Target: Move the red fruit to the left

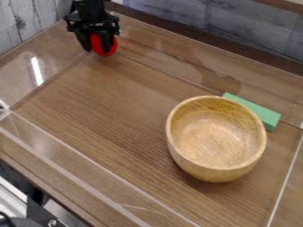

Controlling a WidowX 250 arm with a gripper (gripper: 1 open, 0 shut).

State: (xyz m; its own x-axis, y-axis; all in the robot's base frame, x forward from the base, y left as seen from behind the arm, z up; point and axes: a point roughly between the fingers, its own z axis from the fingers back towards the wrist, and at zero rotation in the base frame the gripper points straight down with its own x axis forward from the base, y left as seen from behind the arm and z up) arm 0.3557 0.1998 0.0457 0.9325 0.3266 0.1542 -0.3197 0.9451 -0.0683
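Note:
The red fruit is at the far left corner of the wooden table, low against the tabletop. My gripper points straight down over it, its black fingers on either side of the fruit. At this size I cannot make out whether the fingers still press on the fruit or have parted from it. The fruit's upper part is hidden by the gripper.
A round wooden bowl stands right of centre. A flat green block lies just behind it near the right edge. Clear plastic walls fence the tabletop, and one runs close to the left of the gripper.

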